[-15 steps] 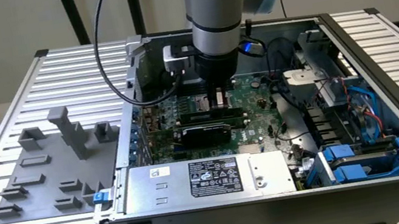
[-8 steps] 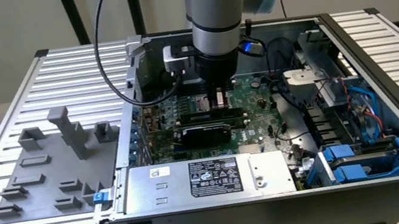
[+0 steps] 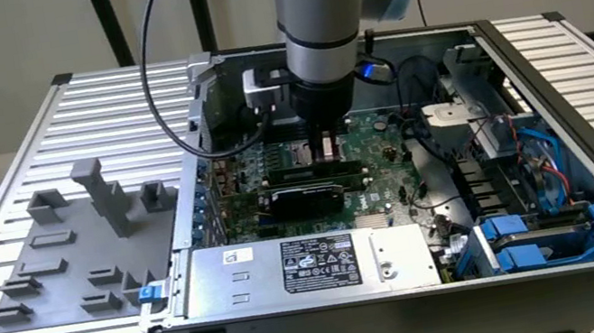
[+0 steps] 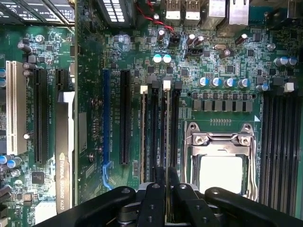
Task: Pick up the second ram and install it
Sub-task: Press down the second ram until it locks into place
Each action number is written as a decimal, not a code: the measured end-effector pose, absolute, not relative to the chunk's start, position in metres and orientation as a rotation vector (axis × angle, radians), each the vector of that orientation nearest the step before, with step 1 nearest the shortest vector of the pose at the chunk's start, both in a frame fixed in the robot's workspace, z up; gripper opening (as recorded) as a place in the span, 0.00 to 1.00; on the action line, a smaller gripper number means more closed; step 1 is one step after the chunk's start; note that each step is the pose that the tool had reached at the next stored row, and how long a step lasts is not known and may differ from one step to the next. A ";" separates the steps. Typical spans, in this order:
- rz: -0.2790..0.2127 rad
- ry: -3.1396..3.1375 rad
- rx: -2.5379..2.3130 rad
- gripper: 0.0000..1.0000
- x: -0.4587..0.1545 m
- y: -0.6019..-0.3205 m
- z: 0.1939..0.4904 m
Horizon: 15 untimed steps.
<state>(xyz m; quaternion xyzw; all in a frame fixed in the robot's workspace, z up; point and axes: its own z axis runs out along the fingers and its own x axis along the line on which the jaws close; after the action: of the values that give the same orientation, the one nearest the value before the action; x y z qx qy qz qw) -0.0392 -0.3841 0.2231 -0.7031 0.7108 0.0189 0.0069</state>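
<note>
Deep inside the open computer case [image 3: 583, 125], my gripper [image 3: 326, 150] hangs over the green motherboard [image 4: 142, 52]. In the wrist view the two black fingers [image 4: 159, 177] of the gripper [image 4: 165, 171] are shut on the second ram [image 4: 166, 127]. It shows edge-on as a thin long strip. The strip lines up with a memory slot next to the silver processor socket [image 4: 221, 161], and one end sits at a white latch [image 4: 166, 84]. Whether it is fully seated I cannot tell. Another stick [image 4: 143, 132] stands in a slot beside it.
The black NVIDIA expansion card [image 4: 64, 156] stands off to one side of the memory slots. More memory slots [image 4: 279, 142] lie past the socket. Grey holder blocks [image 3: 80, 250] sit outside the case at the exterior view's left. The power supply [image 3: 290, 267] and blue drive bays [image 3: 530, 240] line the near side.
</note>
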 end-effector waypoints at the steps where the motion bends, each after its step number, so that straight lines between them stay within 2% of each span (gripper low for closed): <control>1: 0.059 2.223 -2.199 0.00 -0.039 -0.384 0.223; 5: 0.058 2.223 -2.199 0.00 -0.040 -0.384 0.222; 6: 0.058 2.223 -2.199 1.00 -0.040 -0.384 0.222; 15: 0.058 2.223 -2.199 1.00 -0.040 -0.384 0.241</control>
<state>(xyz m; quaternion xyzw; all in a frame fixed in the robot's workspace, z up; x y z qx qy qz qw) -0.0402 -0.3841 0.2408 -0.7031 0.7108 0.0187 0.0070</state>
